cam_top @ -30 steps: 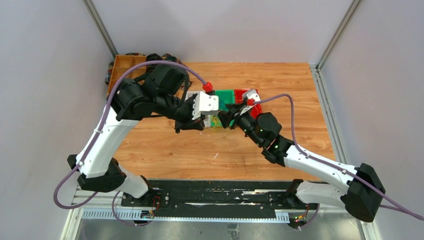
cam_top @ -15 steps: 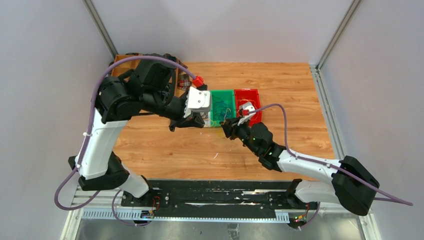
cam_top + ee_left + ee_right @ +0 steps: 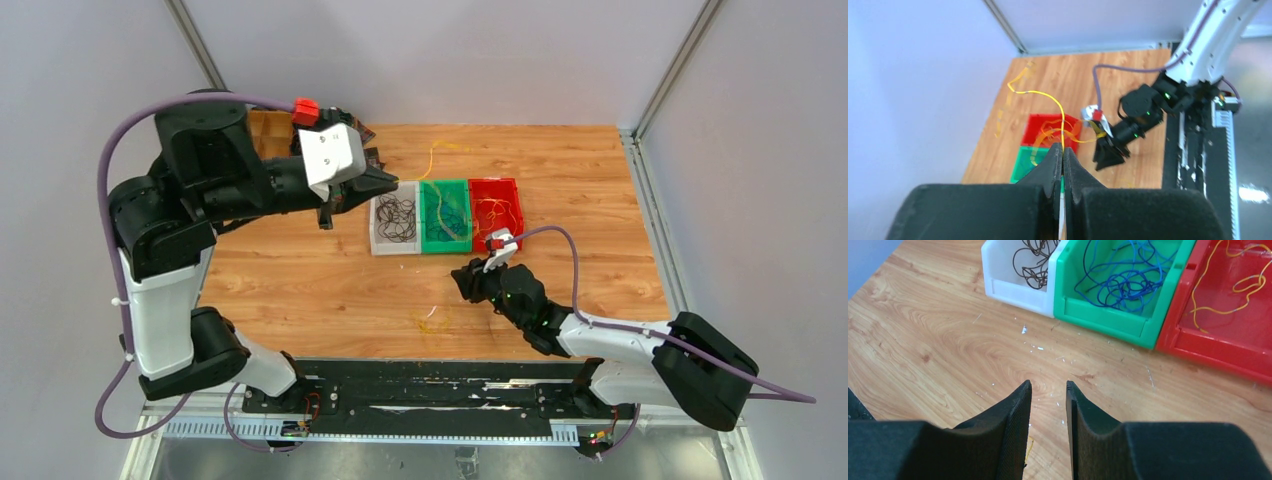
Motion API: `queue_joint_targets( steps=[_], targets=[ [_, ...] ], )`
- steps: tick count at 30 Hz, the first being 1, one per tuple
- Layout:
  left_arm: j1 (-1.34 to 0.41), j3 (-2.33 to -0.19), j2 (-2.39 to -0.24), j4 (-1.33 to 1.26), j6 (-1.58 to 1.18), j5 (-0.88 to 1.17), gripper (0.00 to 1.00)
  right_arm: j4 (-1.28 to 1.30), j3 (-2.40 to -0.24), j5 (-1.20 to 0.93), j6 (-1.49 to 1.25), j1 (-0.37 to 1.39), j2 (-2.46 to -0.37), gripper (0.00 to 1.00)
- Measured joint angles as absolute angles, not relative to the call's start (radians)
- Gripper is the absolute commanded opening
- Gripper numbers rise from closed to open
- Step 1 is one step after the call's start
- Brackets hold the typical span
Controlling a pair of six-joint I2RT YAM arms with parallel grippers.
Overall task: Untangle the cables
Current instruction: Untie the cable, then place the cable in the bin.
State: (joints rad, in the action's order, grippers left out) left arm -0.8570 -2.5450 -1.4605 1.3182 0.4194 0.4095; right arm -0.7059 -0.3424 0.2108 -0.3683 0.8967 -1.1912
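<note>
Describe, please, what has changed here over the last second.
The left claw, shut on a yellow cable, lifted, with the cable trailing after it. The right claw pulled back from the bins toward the near edge; it is open and holds nothing. The white bin, green bin and red bin kept their places.

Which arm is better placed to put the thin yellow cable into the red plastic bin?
Left: the left claw is shut on the thin yellow cable. The right claw, near the red plastic bin, is empty.
</note>
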Motion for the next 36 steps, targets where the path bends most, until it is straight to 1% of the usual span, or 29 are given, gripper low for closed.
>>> queue_joint_targets(
  steps=[2,3,6,7,9,11,17,20,26,32,36],
  targets=[
    [-0.857,-2.545,-1.449,1.272,0.406,0.387,0.01,-0.707,-0.332,0.210,-0.381,0.897,-1.191,0.33],
    [-0.857,-2.544,-1.445,1.253,0.403,0.375,0.00,-0.706,-0.327,0.210,-0.384,0.897,-1.191,0.36],
    [-0.857,-2.524,-1.430,1.208,0.393,0.353,0.00,-0.691,-0.313,0.212,-0.392,0.897,-1.178,0.51],
    [-0.857,-2.509,-1.425,1.198,0.391,0.350,0.00,-0.673,-0.313,0.214,-0.394,0.897,-1.163,0.54],
    [-0.857,-2.464,-1.415,1.181,0.386,0.347,0.00,-0.621,-0.314,0.237,-0.392,0.897,-1.092,0.58],
    [-0.858,-2.403,-1.410,1.162,0.382,0.347,0.00,-0.579,-0.319,0.269,-0.389,0.897,-1.010,0.60],
    [-0.859,-2.188,-1.443,1.087,0.360,0.363,0.00,-0.460,-0.352,0.397,-0.364,0.885,-0.809,0.61],
    [-0.860,-2.138,-1.505,1.048,0.357,0.378,0.01,-0.402,-0.371,0.453,-0.360,0.854,-0.743,0.60],
    [-0.860,-2.134,-1.678,0.944,0.357,0.385,0.00,-0.273,-0.384,0.568,-0.358,0.786,-0.649,0.56],
    [-0.860,-2.219,-1.867,0.890,0.382,0.377,0.00,-0.160,-0.384,0.639,-0.361,0.709,-0.577,0.53],
    [-0.860,-2.235,-1.935,0.861,0.409,0.366,0.00,-0.122,-0.383,0.670,-0.363,0.689,-0.530,0.50]
  ],
)
